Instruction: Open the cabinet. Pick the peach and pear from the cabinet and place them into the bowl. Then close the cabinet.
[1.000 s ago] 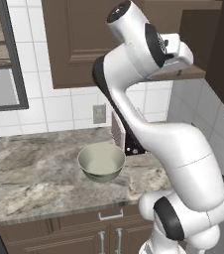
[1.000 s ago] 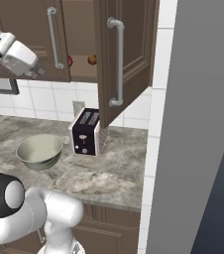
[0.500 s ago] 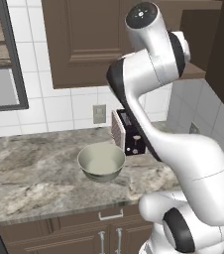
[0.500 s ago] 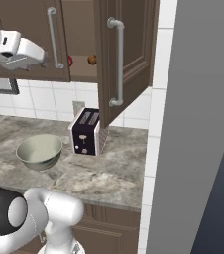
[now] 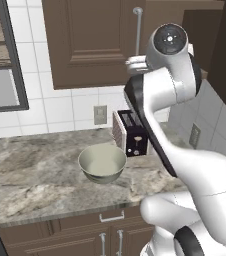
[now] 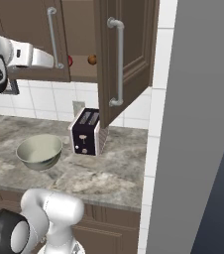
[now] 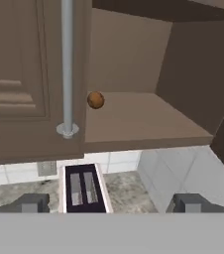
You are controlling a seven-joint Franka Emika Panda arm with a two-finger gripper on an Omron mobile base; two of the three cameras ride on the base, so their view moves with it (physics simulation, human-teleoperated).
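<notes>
The cabinet [image 6: 29, 34] has its left door shut and its right door [image 6: 129, 44] swung out. On the shelf inside, a deep red pear [image 6: 70, 61] peeks past the left door's edge. Beside it lies a small orange-brown round fruit [image 6: 91, 59], also seen on the shelf [image 7: 95, 99]; I cannot tell whether it is the peach. My gripper [image 6: 55, 62] hovers in front of the left door's bar handle [image 7: 67, 64], jaws open and empty [image 7: 111, 203]. The pale grey-green bowl [image 5: 102, 162] sits empty on the counter below.
A black toaster [image 6: 85, 132] stands on the marble counter [image 6: 109, 173] right of the bowl, under the open door. A tall grey panel [image 6: 198, 124] walls off the right side. A window frame [image 5: 5, 60] is at far left.
The arm has swung right and come down, bringing the hand from the left toward the cabinet's open side. The jaws stayed open. The bowl, toaster and fruit have not moved.
</notes>
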